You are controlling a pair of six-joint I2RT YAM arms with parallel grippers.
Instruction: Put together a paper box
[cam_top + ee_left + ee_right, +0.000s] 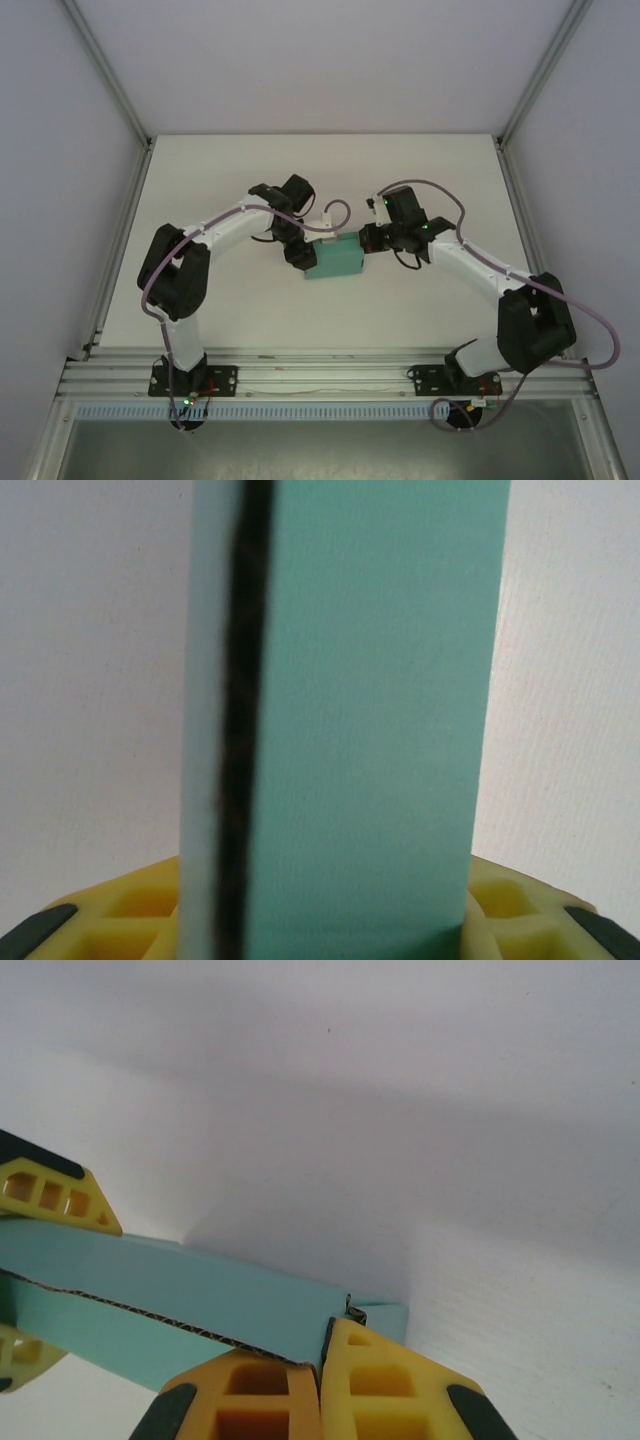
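One surface (250, 320) carries the paper box (335, 262) at its middle, already formed into a flat rectangular body. The left pincer (303, 254) pinches one end of the box, while the right pincer (321, 1345) is pressed together at the opposite corner; whether card lies between its pads cannot be told. Judged near completion: a dark seam (240, 730) gapes along one long edge, so final closure is outstanding.
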